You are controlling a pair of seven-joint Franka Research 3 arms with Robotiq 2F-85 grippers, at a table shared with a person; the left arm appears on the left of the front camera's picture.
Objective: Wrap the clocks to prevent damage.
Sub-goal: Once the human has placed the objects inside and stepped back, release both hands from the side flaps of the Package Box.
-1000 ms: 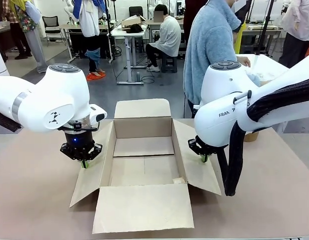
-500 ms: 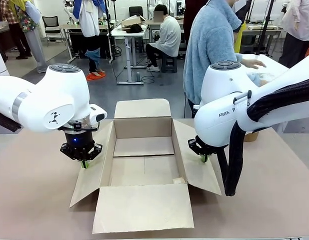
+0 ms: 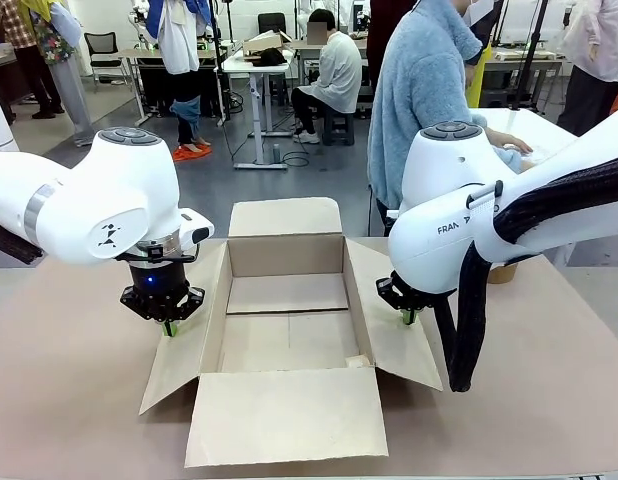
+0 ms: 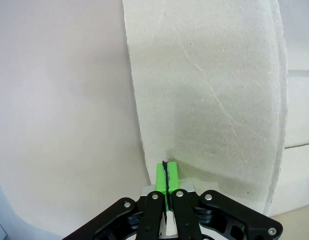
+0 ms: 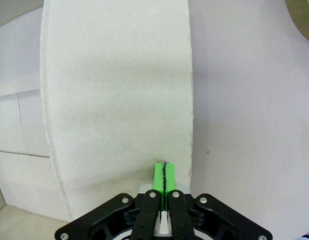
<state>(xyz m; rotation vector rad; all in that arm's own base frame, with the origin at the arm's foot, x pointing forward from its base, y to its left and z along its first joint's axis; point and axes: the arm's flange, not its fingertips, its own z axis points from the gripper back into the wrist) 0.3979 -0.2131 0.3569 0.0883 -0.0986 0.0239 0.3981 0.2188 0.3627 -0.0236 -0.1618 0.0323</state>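
An open cardboard box (image 3: 287, 255) stands in the middle of the table with all its flaps folded out; its inside is bare. No clocks or wrapping are in view. My left gripper (image 3: 169, 328) is shut, green pads together, its tip resting on the outer edge of the left flap (image 3: 179, 362); the left wrist view has the same gripper (image 4: 166, 172) on that flap (image 4: 209, 90). My right gripper (image 3: 409, 318) is shut too, its tip down on the right flap (image 3: 394, 345); in the right wrist view this gripper (image 5: 164, 175) touches the flap (image 5: 114, 90) near its edge.
A person in a light blue sweater (image 3: 419, 90) stands beyond the box, turned towards a white side table (image 3: 539, 130) at the back right. A tan round object (image 3: 502, 272) sits on the table behind my right arm, and its rim (image 5: 302, 10) shows at the corner of the right wrist view.
The person's hand has shifted over the white side table. Both arms and the box have stayed still.
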